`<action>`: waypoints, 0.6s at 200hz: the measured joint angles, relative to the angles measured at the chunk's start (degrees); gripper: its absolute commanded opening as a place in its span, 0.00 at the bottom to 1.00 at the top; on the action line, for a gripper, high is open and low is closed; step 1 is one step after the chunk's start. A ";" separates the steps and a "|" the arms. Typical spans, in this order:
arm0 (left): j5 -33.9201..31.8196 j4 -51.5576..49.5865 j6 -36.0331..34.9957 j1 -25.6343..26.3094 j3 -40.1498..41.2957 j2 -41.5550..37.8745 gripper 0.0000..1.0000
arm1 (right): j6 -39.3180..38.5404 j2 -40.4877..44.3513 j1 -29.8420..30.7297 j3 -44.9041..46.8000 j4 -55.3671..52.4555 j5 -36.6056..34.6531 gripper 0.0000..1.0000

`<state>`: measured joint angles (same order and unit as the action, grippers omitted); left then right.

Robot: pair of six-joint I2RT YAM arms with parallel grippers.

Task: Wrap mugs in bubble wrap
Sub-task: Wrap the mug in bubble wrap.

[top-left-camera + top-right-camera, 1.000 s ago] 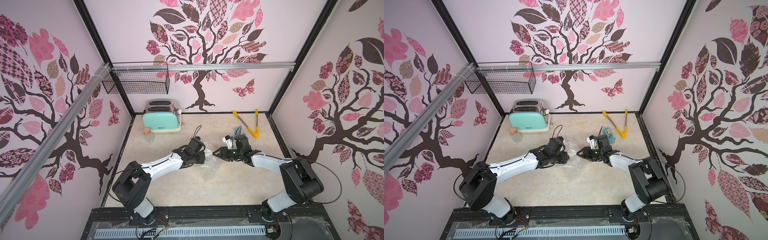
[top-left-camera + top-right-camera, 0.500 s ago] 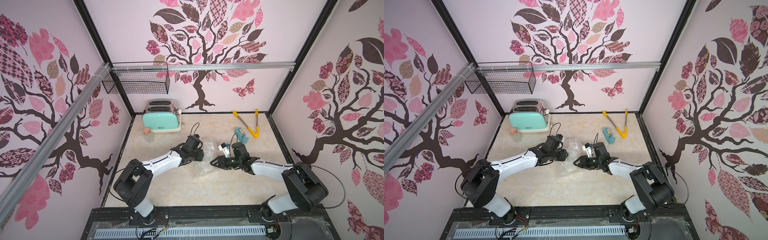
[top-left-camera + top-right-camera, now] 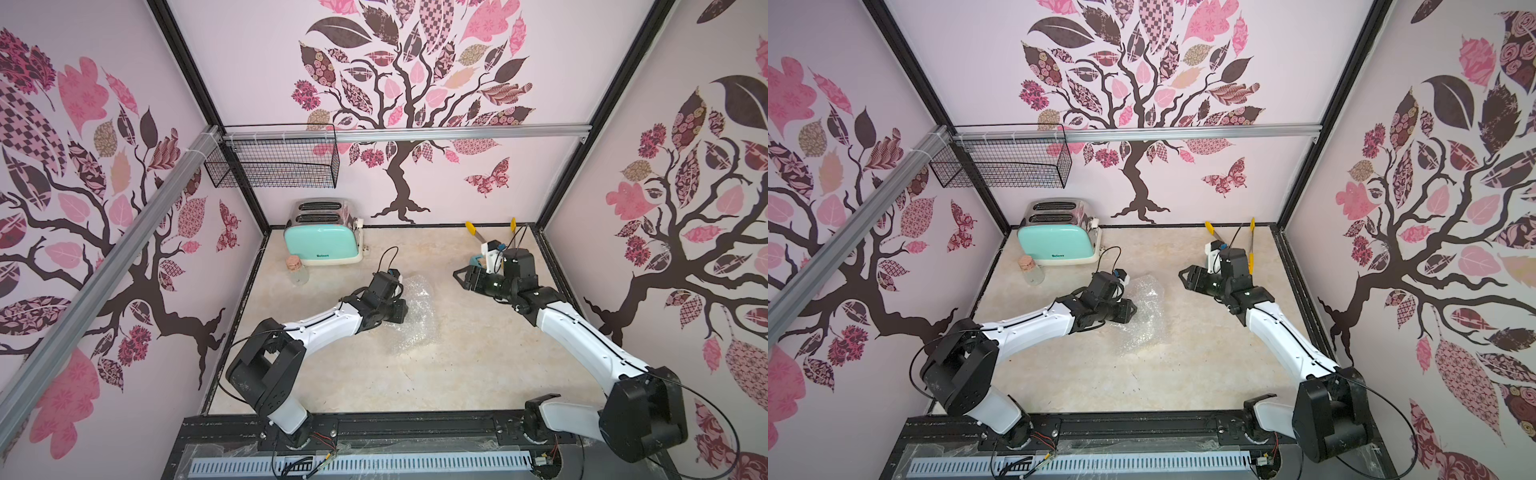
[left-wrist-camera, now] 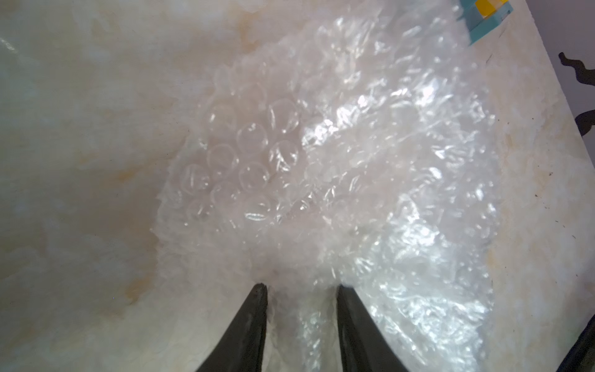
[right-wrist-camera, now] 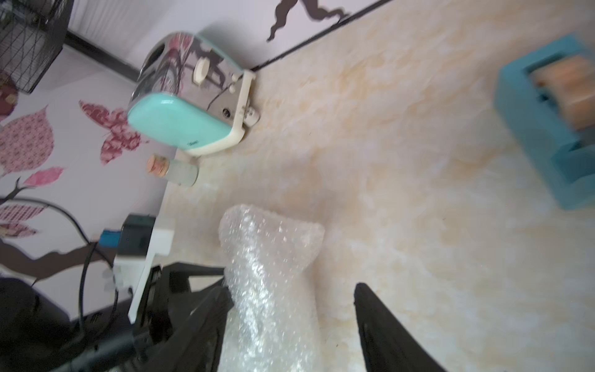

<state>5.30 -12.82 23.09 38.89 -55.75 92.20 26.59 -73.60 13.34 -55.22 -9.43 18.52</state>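
The bubble wrap (image 3: 415, 316) (image 3: 1144, 307) lies crumpled in the middle of the table, bunched into a roll. My left gripper (image 3: 401, 309) (image 4: 301, 288) is at its left edge, part open, with the bubble wrap (image 4: 322, 161) showing between the fingers. The mug is hidden; no white rim shows through the wrap. My right gripper (image 3: 457, 277) (image 3: 1181, 276) hangs open above the table to the right of the wrap, apart from it. In the right wrist view the bubble wrap (image 5: 270, 257) shows beyond the open right gripper (image 5: 291, 290).
A mint toaster (image 3: 322, 245) stands at the back left, with a corked glass bottle (image 3: 297, 270) in front of it. A blue tape dispenser (image 5: 547, 128) sits behind the right gripper, yellow-tipped tongs (image 3: 471, 228) at the back right. A wire basket (image 3: 274, 162) hangs on the back wall.
My right gripper has let go of the wrap, opened wider, and pulled back up and to the right. The left gripper stays at the wrap.
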 measured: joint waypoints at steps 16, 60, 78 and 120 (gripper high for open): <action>0.26 0.00 -0.50 -0.02 0.00 -0.02 0.39 | -0.48 -1.81 -2.71 -2.54 -0.94 -1.90 0.57; 1.53 0.37 -0.68 -0.24 0.02 -0.02 0.38 | 4.83 -2.89 -20.48 5.79 6.38 2.78 0.59; 2.40 0.59 -0.66 -0.26 0.04 0.09 0.38 | 8.72 -4.50 -26.51 11.69 12.85 4.98 0.72; 4.20 1.73 -0.55 -0.26 0.26 0.44 0.38 | 13.53 -11.82 -27.69 18.73 28.94 7.13 0.91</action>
<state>9.50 -11.09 22.55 38.63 -55.48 92.64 40.12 -85.43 -14.35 -36.49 19.51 25.65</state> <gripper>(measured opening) 0.382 0.888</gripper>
